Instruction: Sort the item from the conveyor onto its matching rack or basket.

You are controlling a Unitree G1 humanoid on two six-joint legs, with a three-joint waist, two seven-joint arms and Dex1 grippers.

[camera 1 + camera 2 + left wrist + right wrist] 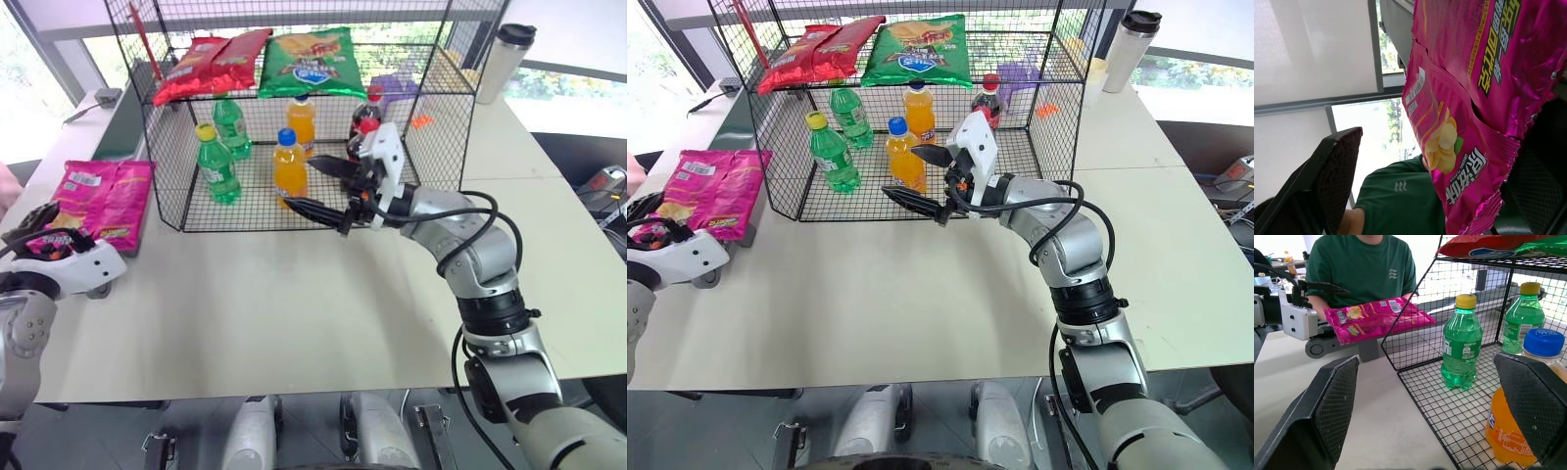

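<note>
Magenta-pink snack bags (106, 199), two overlapping, flat on the near end of the conveyor (125, 122), left of the black wire rack (186, 186) and apart from it. Yellow print and a picture of chips on the foil, seen close up in the left wrist view (1459, 142).

Left gripper (34, 227) at the near edge of the bags, level, fingers spread wide on either side of that edge; contact with the foil cannot be told.

Right gripper (328, 191) in front of the rack's open face, pointing toward the left side, fingers wide apart and empty, just before an orange soda bottle (288, 166).

On the rack's lower wire floor: two green bottles (217, 164), a second orange bottle (303, 121), two dark cola bottles (363, 122). On the upper shelf: red chip bags (211, 61) beside a green chip bag (309, 61).

Steel tumbler (506, 61) on the table (294, 313) right of the rack. Person in a green shirt (1364, 269) behind the conveyor.
</note>
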